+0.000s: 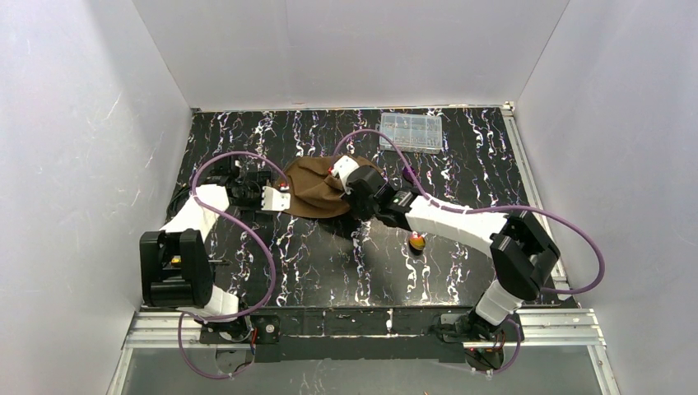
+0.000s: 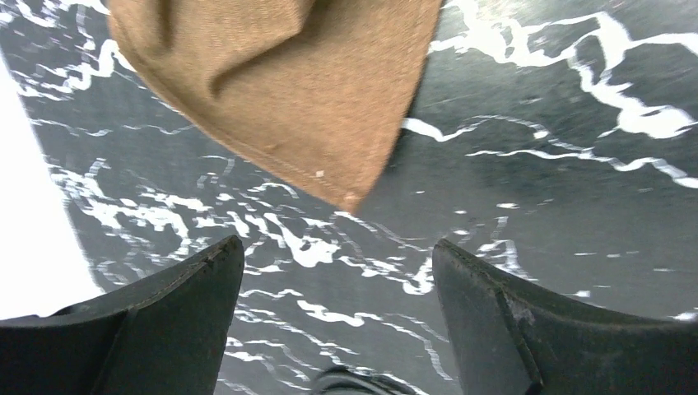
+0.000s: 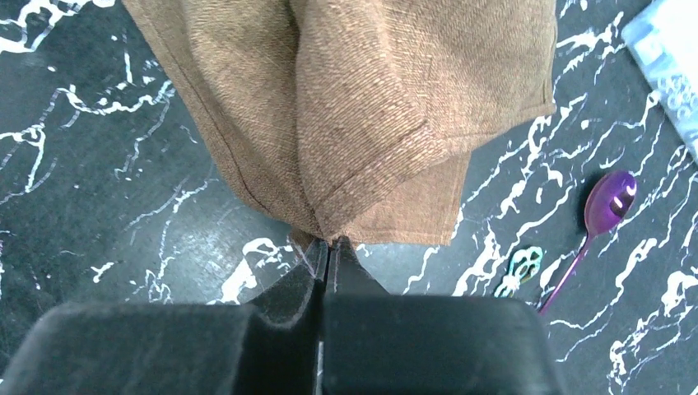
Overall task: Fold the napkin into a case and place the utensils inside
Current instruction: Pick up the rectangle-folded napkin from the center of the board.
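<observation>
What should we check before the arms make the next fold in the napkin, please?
1. Right gripper shut on the napkin at a corner: ok.
2. Left gripper open, with a napkin corner just ahead of it and not yet between its jaws: ok, ready to grasp.
3. Napkin lying flat: not ok, it is bunched into ridges.
4. Purple spoon off the cloth, on the bare table: ok.
5. Gold-orange utensil lying apart from the cloth: ok.
6. How many cloth layers the right gripper pinches: cannot tell.
</observation>
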`<action>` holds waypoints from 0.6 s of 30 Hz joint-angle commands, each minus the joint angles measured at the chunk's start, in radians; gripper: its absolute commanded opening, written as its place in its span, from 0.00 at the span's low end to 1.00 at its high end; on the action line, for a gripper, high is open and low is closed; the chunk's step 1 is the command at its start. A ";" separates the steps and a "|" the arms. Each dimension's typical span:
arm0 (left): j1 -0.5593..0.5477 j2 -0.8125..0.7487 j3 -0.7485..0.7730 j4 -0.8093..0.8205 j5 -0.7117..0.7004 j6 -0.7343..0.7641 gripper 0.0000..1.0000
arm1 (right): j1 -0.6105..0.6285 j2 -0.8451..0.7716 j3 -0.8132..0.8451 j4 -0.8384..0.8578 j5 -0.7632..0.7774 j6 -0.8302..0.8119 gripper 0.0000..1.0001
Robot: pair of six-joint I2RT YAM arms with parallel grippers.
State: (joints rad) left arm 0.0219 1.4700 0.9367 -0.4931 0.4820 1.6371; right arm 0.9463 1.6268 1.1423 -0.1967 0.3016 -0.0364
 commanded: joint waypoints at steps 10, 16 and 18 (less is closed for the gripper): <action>-0.049 0.064 -0.079 0.119 -0.007 0.432 0.77 | -0.068 -0.017 0.002 -0.064 -0.046 0.030 0.01; -0.063 0.113 -0.047 0.080 -0.039 0.486 0.70 | -0.107 -0.026 -0.008 -0.038 -0.082 0.030 0.01; -0.069 0.133 -0.033 0.074 -0.054 0.491 0.64 | -0.118 -0.031 -0.012 -0.032 -0.090 0.050 0.01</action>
State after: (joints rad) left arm -0.0364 1.5776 0.8661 -0.3634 0.4458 2.0502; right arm 0.8532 1.6238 1.1339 -0.2611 0.2379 -0.0147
